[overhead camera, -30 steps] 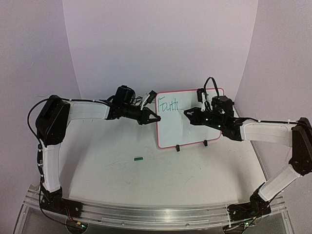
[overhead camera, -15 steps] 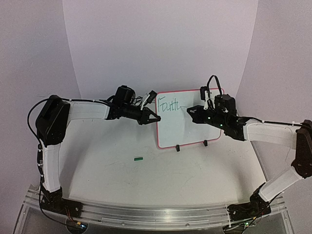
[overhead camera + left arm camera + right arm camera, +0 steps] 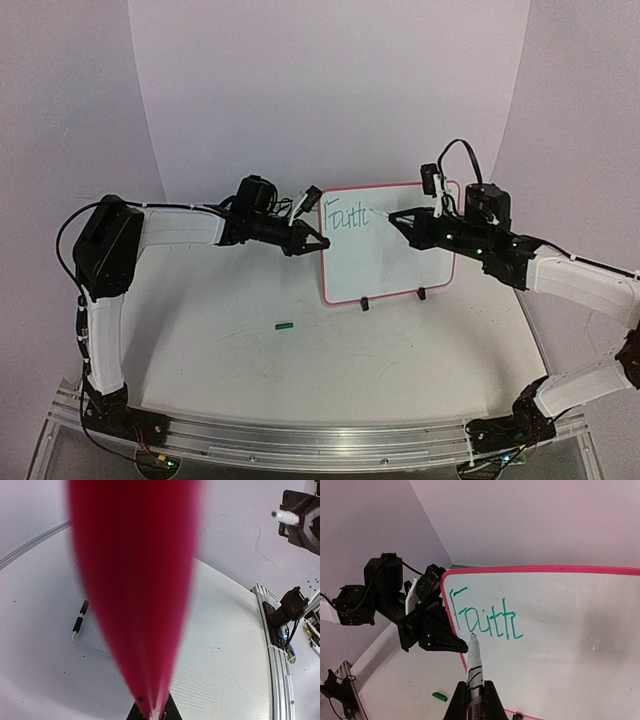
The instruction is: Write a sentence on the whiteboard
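Table point(image 3: 300, 370): used as the base. The board point(image 3: 390, 265) is stood centre-right of the top view on its two black feet point(image 3: 366, 304), leaning back a little, so the face is presented to the right arm.

Left gripper point(image 3: 314, 243): fingers pinched on the board's left rim, about mid-height. In the left wrist view the red rim is seen running up the middle of the frame from between the fingers. Judged purpose: the board is braced so it isn't pushed back or tipped by pen pressure. It's light and only on small feet.

Right gripper point(image 3: 400, 218): closed on the marker point(image 3: 474, 662), barrel clamped between the fingers, tip pointed forward at the board. In the top view it is placed just right of the written word, at first-line height. That reads as being lined up for the next word. Tip contact with the board can't be told from these views.

Lettering point(image 3: 346, 216): only "Faith" in green, upper left of the board. The rest of the face is bare, so most of the sentence is judged not yet written.

Cap point(image 3: 284, 325): a small green piece is left on the table, lower left of the board and well apart from it. Likely the marker's cap, out of both arms' way.
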Robot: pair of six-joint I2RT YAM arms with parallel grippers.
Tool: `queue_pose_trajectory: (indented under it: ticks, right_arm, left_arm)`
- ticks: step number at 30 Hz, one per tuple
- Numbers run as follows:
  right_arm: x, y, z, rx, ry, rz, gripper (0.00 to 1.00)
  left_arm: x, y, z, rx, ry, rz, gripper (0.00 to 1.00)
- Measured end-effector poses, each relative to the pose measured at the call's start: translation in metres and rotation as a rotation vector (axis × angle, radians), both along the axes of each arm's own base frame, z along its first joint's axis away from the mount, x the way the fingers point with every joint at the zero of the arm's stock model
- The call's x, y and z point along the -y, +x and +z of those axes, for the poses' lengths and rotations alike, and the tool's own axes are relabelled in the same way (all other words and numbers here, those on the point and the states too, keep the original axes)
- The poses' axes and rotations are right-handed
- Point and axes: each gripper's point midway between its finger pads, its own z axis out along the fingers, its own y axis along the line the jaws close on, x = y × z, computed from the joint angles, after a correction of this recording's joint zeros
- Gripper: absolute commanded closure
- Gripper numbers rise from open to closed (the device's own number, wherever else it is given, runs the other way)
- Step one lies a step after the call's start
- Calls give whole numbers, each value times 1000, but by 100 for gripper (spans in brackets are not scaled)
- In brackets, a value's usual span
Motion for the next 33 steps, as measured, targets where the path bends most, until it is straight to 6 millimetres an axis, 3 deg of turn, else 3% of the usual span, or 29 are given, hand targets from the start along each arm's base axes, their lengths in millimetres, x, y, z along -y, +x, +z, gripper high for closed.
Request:
queue_pose_trajectory:
  ticks: [5, 11, 20, 33]
  right_arm:
    - [-1, -9, -14, -45, -36, 82, 100]
    - [14, -6, -20, -81, -23, 130, 100]
    - [30, 12, -46, -161, -4, 146, 100]
    - [34, 40, -50, -149, 43, 76, 100]
  left_arm:
    - [1, -1, 0, 1, 0, -2, 100]
    - [2, -2, 0, 9, 1, -7, 100]
    - [6, -5, 1, 21, -2, -18, 100]
    - [7, -6, 1, 23, -3, -21, 100]
